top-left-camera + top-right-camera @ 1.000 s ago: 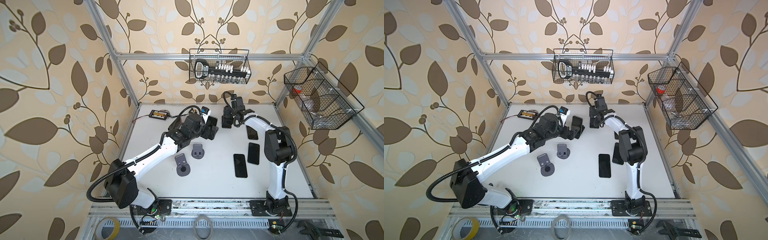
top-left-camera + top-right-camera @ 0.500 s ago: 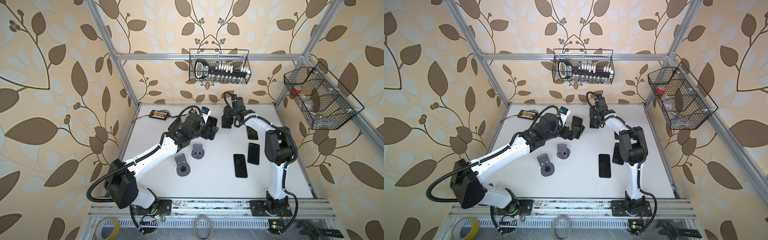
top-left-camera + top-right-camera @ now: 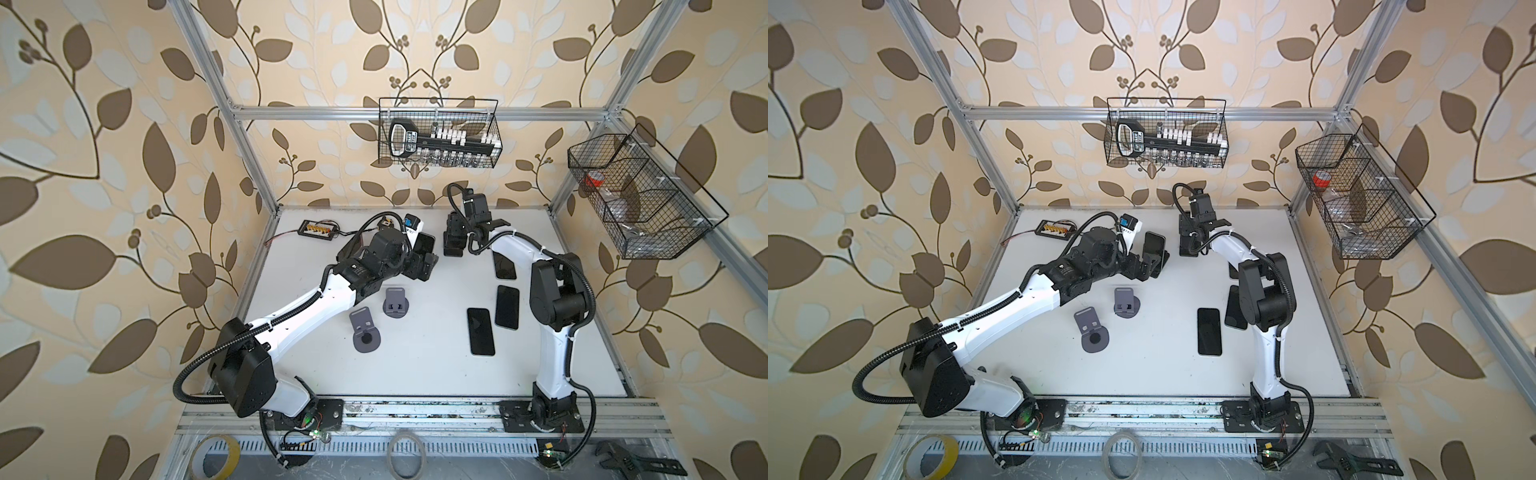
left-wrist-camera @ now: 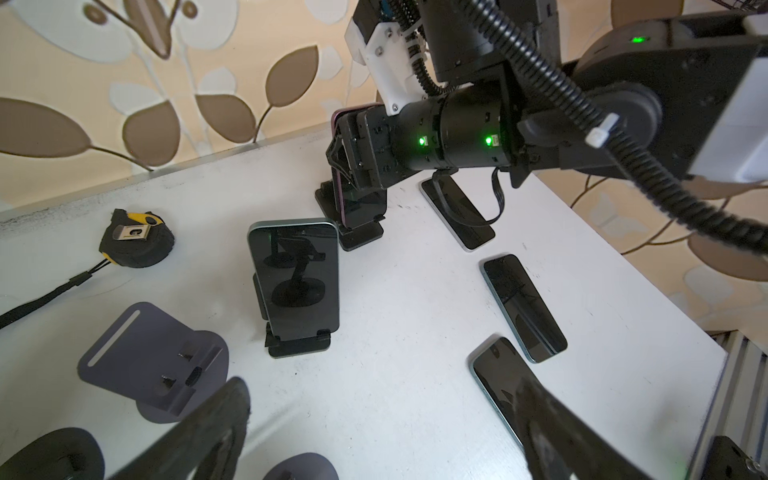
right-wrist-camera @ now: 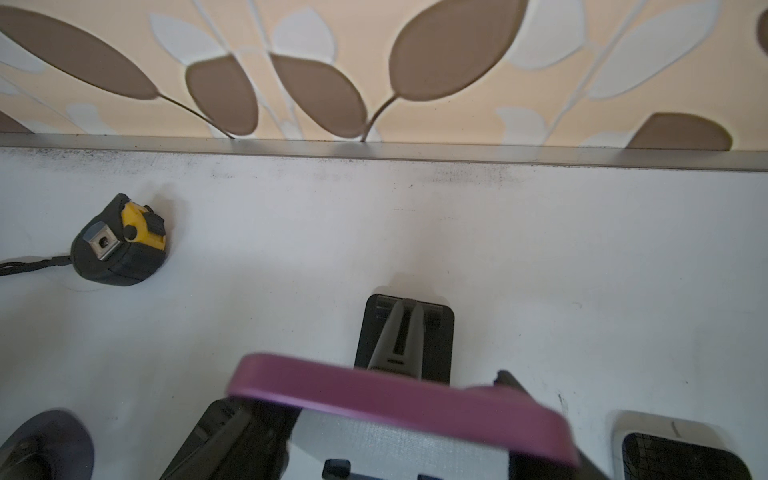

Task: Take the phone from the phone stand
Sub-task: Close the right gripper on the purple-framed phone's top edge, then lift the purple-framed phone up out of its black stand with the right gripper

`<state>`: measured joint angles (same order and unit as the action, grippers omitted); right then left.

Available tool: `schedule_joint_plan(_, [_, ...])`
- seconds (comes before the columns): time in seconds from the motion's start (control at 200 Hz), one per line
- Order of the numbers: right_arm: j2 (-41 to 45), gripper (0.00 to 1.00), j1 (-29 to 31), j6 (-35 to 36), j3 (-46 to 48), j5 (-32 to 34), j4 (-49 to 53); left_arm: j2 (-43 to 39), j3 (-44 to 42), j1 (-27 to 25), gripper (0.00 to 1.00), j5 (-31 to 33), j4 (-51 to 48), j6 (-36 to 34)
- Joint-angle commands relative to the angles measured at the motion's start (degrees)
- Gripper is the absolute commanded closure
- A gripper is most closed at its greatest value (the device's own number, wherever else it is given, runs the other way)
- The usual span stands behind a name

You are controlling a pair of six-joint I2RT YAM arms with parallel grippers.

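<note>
purple-edged glossy phone (image 5: 395, 390) clamped in right tool (image 4: 347, 166), left tool (image 4: 382, 428) spread wide.

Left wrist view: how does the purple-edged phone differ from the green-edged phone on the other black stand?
The purple-edged phone is clamped in the right end effector; the pale green-edged phone stands free. The purple one shows mostly its edge, the green one its full dark screen. Both are upright at black stands.

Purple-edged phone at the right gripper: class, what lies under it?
Under the purple-edged black phone stands a black phone stand on the white table. The right gripper, closed on the phone, hides its upper half; whether its lower edge touches the stand is hidden.
</note>
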<state>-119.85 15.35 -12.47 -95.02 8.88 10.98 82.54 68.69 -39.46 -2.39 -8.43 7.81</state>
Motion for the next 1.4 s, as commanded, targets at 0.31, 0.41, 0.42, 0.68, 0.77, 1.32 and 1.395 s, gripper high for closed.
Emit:
schedule_joint_plan(0.31, [3.18,0.45,0.11,0.69,-0.39,-1.76,1.01,-1.86,0.05,-0.62,0.01,0.11,0.94,-0.69])
schedule_joint_plan(0.41, [3.55,0.45,0.14,0.69,-0.25,-1.68,1.06,-1.95,0.05,-0.71,0.01,0.11,1.04,-0.78])
schedule_joint_plan(0.42, [3.55,0.45,0.12,0.69,-0.32,-1.61,1.08,-1.92,0.05,-0.73,0.01,0.13,1.04,-0.76])
schedule_joint_plan(0.68, [5.06,0.45,0.20,0.95,-0.30,-1.58,1.06,-2.03,-0.04,-0.88,0.01,0.11,1.12,-1.01])
schedule_joint_plan(0.77, [5.66,0.45,0.16,0.74,0.17,-1.69,0.93,-2.12,-0.04,-0.89,0.01,0.20,1.13,-1.12])
schedule_joint_plan(1.32, [12.46,0.46,0.32,-1.92,6.74,-2.41,-0.61,-2.78,0.04,-1.56,0.01,-0.42,1.12,-1.42])
schedule_joint_plan(1.395, [14.77,0.46,0.38,-2.96,9.35,-2.86,-1.97,-2.86,-0.03,-1.92,0.01,-0.34,1.22,-1.56])
